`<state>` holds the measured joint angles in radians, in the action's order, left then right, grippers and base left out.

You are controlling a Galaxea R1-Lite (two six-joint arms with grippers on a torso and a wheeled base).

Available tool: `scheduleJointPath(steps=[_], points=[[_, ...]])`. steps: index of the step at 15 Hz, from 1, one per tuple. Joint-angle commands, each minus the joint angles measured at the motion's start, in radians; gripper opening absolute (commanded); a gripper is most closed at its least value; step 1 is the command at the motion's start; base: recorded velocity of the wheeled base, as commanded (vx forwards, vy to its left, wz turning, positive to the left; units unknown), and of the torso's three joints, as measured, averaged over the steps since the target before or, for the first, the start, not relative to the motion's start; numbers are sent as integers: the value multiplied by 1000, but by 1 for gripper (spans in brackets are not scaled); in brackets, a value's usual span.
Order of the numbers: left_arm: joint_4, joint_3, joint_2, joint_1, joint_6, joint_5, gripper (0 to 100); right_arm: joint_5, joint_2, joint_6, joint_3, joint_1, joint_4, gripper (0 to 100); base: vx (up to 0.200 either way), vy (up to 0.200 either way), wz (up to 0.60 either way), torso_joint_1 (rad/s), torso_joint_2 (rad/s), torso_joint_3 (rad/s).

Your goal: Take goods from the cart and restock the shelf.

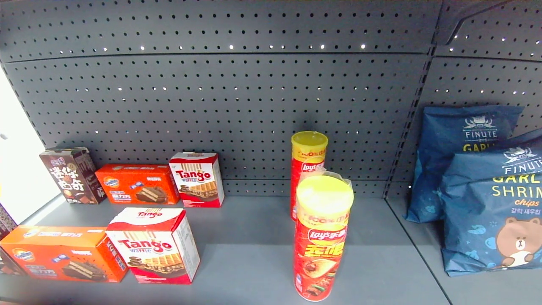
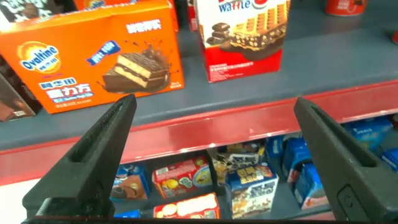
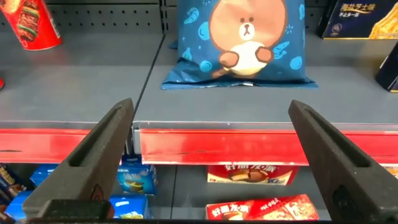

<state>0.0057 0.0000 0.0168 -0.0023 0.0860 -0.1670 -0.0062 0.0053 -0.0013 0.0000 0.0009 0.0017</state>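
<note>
Right, both tools are empty: left tool (image 2: 214,102) and right tool (image 3: 211,104) spread wide, facing the red lip of the shelf (image 1: 254,237) | front chip can (image 1: 322,237) upright mid-shelf, another behind it | you pull back level, clear that lip, then fetch from the cart.

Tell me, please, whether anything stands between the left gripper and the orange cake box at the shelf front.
Nothing visible does. The open left gripper faces the orange cake box, which stands just behind the red shelf edge, with only air between.
</note>
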Motion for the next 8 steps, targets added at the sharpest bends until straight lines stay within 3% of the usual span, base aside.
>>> scheduleJointPath(steps=[1, 8], points=[[0, 0, -17, 4, -2, 1, 100, 0, -5, 0, 0, 1, 0, 100, 0, 0, 0, 0, 0, 0], [-3, 0, -17, 5, -8, 3, 100, 11, -5, -5, 0, -1, 0, 100, 0, 0, 0, 0, 0, 0]])
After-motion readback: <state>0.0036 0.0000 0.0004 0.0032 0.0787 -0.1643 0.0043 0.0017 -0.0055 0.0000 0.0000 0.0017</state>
